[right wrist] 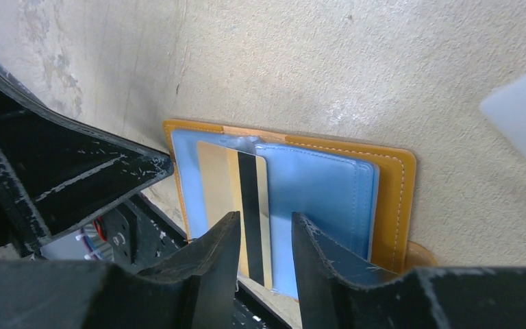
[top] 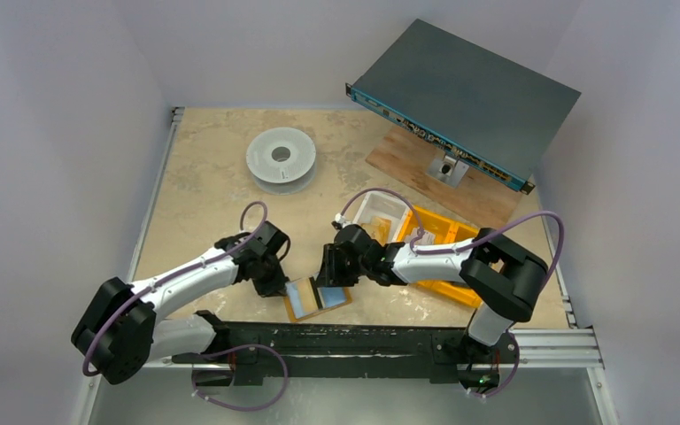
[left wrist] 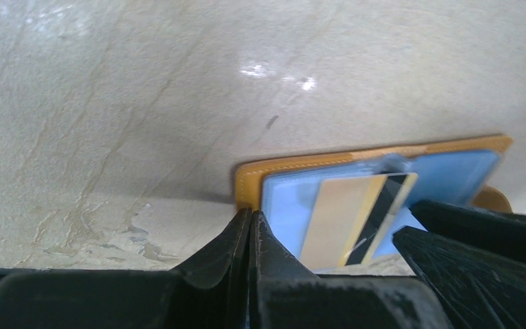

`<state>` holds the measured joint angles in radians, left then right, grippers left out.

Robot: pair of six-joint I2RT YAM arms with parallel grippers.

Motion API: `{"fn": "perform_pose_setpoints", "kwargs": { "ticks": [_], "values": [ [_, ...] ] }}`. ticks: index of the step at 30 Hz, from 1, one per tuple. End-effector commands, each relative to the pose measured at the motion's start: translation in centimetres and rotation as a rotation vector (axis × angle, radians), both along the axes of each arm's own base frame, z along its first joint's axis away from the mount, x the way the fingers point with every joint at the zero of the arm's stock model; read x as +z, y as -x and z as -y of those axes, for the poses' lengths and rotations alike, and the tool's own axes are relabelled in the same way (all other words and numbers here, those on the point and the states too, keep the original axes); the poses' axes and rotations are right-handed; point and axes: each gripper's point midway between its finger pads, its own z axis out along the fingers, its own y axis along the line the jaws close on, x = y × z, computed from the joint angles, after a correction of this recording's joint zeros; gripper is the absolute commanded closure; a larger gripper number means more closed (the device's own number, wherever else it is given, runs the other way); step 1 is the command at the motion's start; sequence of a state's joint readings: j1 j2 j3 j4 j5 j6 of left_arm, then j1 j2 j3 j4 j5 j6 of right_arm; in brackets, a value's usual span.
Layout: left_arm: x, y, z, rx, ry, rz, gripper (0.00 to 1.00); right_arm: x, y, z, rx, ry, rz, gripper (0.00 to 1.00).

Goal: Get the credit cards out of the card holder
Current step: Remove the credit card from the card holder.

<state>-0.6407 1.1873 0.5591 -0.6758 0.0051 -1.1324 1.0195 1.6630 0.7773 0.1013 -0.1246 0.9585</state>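
The card holder (top: pixel 317 298) lies spread open near the table's front edge, mustard-orange outside (right wrist: pixel 392 199) with blue pockets (right wrist: pixel 318 195) inside. A gold credit card (right wrist: pixel 229 185) with a black stripe sticks partly out of a pocket, and it also shows in the left wrist view (left wrist: pixel 346 219). My left gripper (left wrist: pixel 250 218) is shut, its tips resting at the holder's left edge (left wrist: pixel 246 185). My right gripper (right wrist: pixel 266 223) hovers over the card with its jaws a little apart and the card's stripe showing between them. In the top view, the left gripper (top: pixel 274 285) and right gripper (top: pixel 329 276) flank the holder.
Orange plastic bins (top: pixel 443 232) and a clear tub (top: pixel 381 211) stand behind the right arm. A white spool (top: pixel 281 158) sits at the back. A grey rack unit (top: pixel 465 97) rests on a wood board (top: pixel 407 155). A black rail (top: pixel 345 336) borders the front edge.
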Motion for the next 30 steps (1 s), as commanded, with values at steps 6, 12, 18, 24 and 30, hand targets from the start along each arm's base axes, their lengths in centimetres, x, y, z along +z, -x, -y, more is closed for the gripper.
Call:
{"fn": "perform_pose_setpoints", "kwargs": {
  "ticks": [6,12,18,24,30],
  "values": [
    [5.0,-2.5,2.8,-0.158,0.12,0.15,1.0,1.0,-0.1,-0.7,0.037,-0.047,0.028,0.66],
    [4.2,-2.0,3.9,-0.186,0.144,0.116,1.0,0.8,0.0,-0.7,0.039,-0.046,0.021,0.66],
    [1.3,-1.1,4.3,-0.177,0.142,0.043,1.0,0.4,0.2,-0.6,0.046,-0.042,0.015,0.65],
    [-1.5,0.0,3.2,-0.129,0.08,-0.042,1.0,-0.4,0.5,-0.5,0.053,-0.034,0.0,0.66],
    [-2.7,0.6,2.5,-0.095,0.05,-0.072,1.0,-1.0,1.3,-0.6,0.08,-0.046,-0.033,0.66]
  ]
}}
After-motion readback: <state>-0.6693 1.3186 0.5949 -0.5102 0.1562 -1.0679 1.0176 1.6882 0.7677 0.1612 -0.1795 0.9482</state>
